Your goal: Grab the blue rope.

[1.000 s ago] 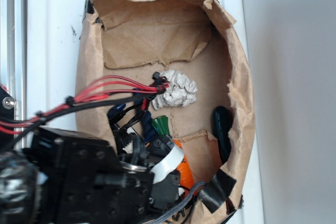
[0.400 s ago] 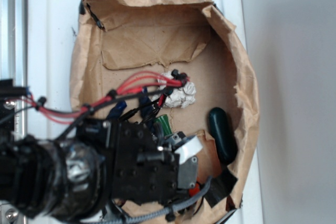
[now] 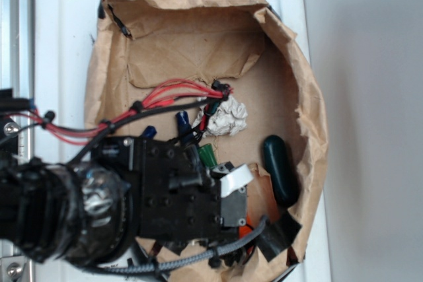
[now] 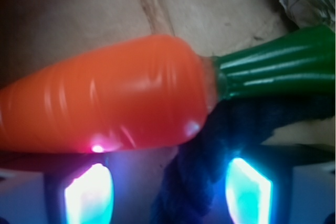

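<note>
Surface: white plastic top (image 3: 63,44), moulded, with a raised edge; a metal rail (image 3: 16,31) runs along its left side. To the right, plain grey wall or floor (image 3: 370,123).

Container: brown paper liner (image 3: 198,51), crumpled and torn, forming an oval basin on the white top; black tape (image 3: 281,234) at its lower right rim.

Contents, overhead view:
- Rope (image 3: 182,122): dark navy, glossy capped ends showing near the basin's middle, just left of the paper wad; the rest hidden under the arm.
- Paper wad (image 3: 225,117): white, crumpled, centre of basin.
- Carrot (image 3: 206,155): only green top and a sliver of orange show beside the arm.
- Green toy (image 3: 280,168): dark, elongated, lying along the right wall, apart from the others.

Arm: black, with red wires (image 3: 165,100), covering the basin's lower left.

Wrist view: carrot (image 4: 105,103) lies across the frame, green top (image 4: 278,69) to the right; rope (image 4: 210,166) passes under it, touching, and runs down between the two lit fingers (image 4: 89,195). Gripper (image 4: 168,195): spread, fingers either side of the rope, contact not discernible.
</note>
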Robot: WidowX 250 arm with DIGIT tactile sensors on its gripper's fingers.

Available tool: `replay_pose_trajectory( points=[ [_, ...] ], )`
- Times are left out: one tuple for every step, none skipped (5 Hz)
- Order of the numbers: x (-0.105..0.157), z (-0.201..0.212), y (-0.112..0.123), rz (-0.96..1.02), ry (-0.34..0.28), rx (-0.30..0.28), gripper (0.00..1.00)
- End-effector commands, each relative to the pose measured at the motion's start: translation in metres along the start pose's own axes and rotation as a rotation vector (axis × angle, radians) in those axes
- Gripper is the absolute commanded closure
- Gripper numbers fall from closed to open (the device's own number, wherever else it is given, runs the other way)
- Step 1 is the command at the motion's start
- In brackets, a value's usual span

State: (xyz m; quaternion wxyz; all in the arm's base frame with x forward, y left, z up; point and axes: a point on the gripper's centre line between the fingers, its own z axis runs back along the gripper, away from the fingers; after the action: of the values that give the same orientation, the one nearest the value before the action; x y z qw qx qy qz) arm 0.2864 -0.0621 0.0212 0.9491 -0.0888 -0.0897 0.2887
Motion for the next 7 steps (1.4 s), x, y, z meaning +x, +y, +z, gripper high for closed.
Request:
replay_pose_trajectory(
  points=[
    [0.014,0.011,0.008,0.033,-0.039,-0.045,1.00],
    [0.020,0.021,0.007,0.052,-0.027,-0.063,1.00],
    [0.031,0.038,0.006,0.088,-0.010,-0.087,1.00],
    [0.052,0.072,0.007,0.160,0.022,-0.139,1.00],
    [0.073,0.108,0.015,0.252,0.067,-0.192,1.00],
    [0.086,0.141,0.022,0.292,0.150,-0.220,1.00],
    [0.086,0.172,0.029,0.267,0.161,-0.218,1.00]
  ],
)
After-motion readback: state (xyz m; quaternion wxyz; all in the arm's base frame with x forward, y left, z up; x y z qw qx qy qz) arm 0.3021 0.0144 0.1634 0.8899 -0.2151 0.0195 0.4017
